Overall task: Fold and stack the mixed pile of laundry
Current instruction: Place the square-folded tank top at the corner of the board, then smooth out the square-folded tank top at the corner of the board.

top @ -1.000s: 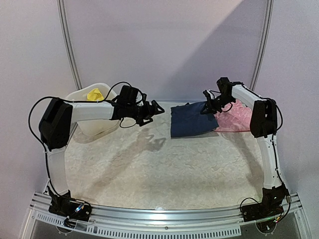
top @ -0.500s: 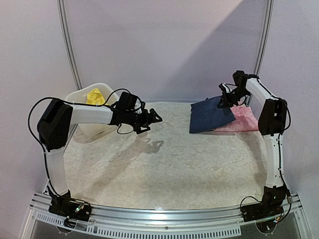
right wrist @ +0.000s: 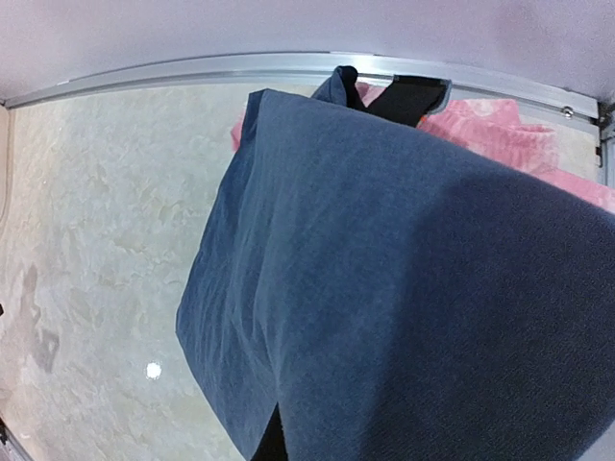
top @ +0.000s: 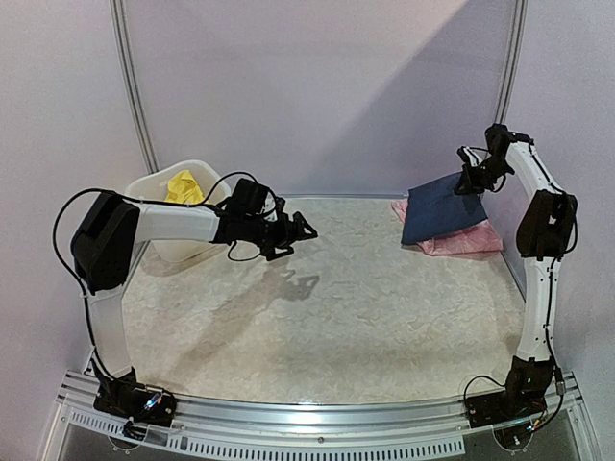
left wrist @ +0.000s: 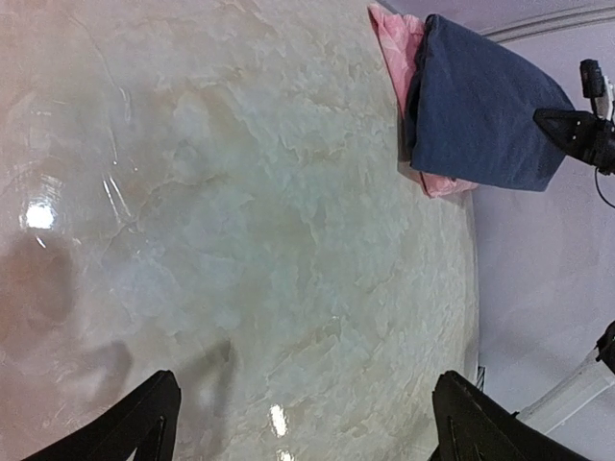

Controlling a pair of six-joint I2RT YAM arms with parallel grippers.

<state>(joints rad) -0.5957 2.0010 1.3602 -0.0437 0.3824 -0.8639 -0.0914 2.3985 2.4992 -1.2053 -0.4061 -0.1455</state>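
The folded navy top [top: 437, 206] hangs tilted from my right gripper [top: 473, 181], which is shut on its upper right corner. Its lower edge lies over the pink ruffled piece [top: 463, 240] at the far right of the table. In the right wrist view the navy top [right wrist: 384, 288] fills the frame and hides my jaws, apart from a black sliver of finger [right wrist: 272, 444]; the pink piece [right wrist: 485, 125] peeks out behind. My left gripper [top: 300, 230] hovers open over the table's middle left, holding nothing [left wrist: 306, 408]. A yellow piece [top: 183, 184] sits in the white tub [top: 192, 245].
The white tub stands at the back left corner, right behind my left forearm. A metal rail [right wrist: 288, 69] runs along the table's far edge, close behind the garments. The side wall [top: 586, 144] is just right of my right arm.
My right gripper has carried the navy top to the right and upward, from beside the pink piece to over it. My left gripper has drifted slightly toward the table's front, still open.
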